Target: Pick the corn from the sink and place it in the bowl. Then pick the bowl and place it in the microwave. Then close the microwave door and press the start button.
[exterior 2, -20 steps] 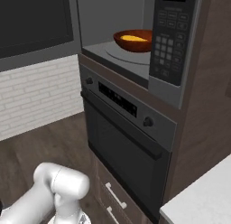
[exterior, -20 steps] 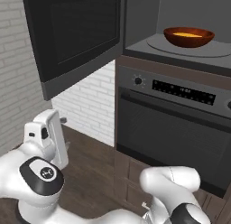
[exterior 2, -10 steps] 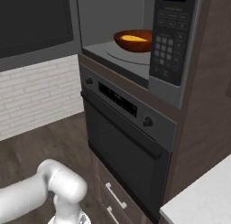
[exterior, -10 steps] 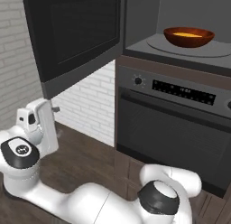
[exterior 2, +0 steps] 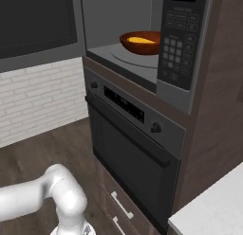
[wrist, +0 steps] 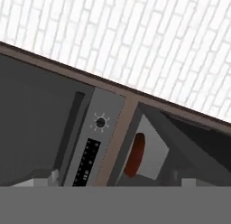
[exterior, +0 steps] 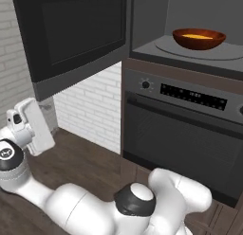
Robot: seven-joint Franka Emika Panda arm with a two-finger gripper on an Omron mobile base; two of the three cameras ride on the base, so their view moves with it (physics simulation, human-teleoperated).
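The shallow reddish-brown glossy bowl (exterior: 198, 38) with yellow corn (exterior 2: 140, 40) sits inside the dark grey microwave (exterior 2: 142, 58), so the arm probably hangs low beside the large black microwave door (exterior: 76, 35) to push it closed; whether the gripper is open I cannot tell.

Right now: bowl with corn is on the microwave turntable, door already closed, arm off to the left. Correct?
Not quite. The microwave door is open, swung out to the left, as the left base view shows. The bowl with the corn does sit on the turntable, and the arm is off left.

White rounded arm (exterior: 85, 210) — dark joint caps, glossy segments.
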